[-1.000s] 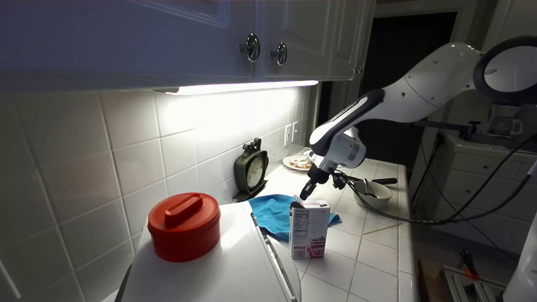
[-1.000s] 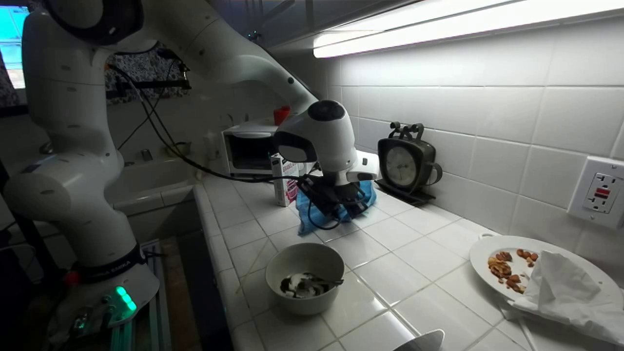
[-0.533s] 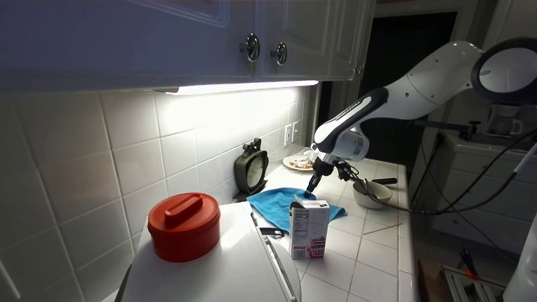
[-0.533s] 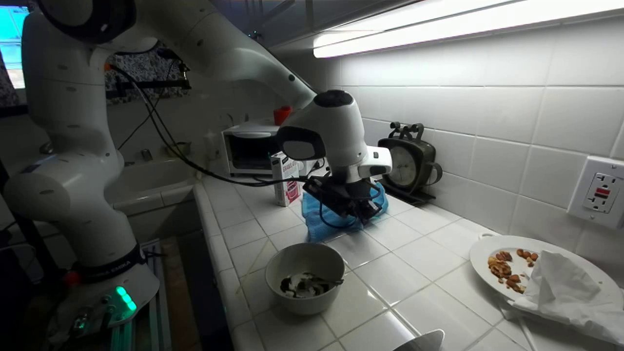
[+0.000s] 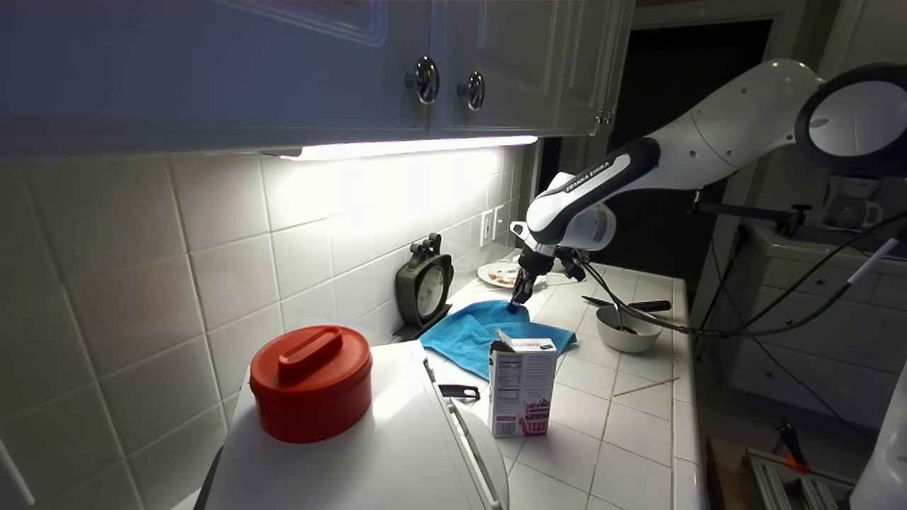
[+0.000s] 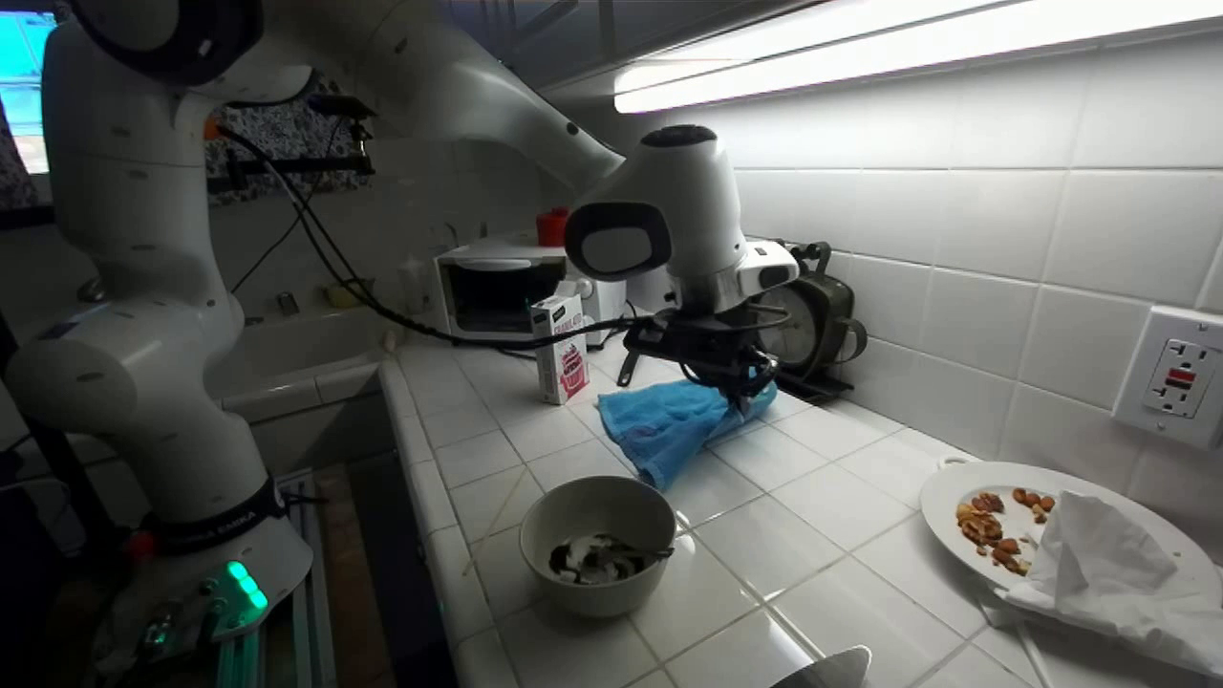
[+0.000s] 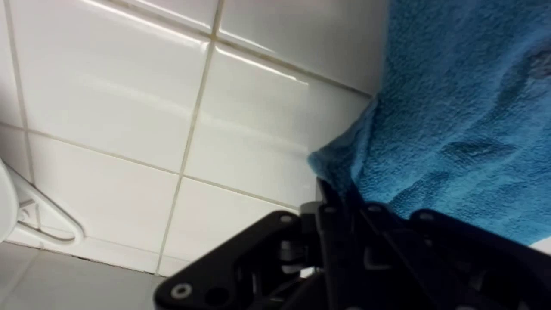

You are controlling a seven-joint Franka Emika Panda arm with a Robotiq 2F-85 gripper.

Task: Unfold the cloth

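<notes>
One corner (image 7: 330, 165) only: pinches the blue cloth (image 5: 471, 336) there in the tight-set gripper (image 7: 338, 188), with the rest on the tiled counter (image 5: 631, 428) near the carton (image 5: 523, 397), presumably to draw the folds open against its weight.

1. Blue cloth (image 5: 475, 329): one was listed.
2. Gripper (image 7: 338, 185): one was listed.
3. White bowl (image 6: 597, 599): one showed.
4. White plate (image 6: 939, 516): one showed.
5. Crumpled napkin (image 6: 1099, 564): one showed.
6. Printed carton (image 5: 523, 389): one showed.
7. Red canister (image 5: 310, 389): one showed.
8. Toaster oven (image 6: 497, 296): one showed.
9. Green-cased dial (image 5: 429, 290): one showed.
10. Cabinet knobs (image 5: 427, 80): at least three showed.
</notes>
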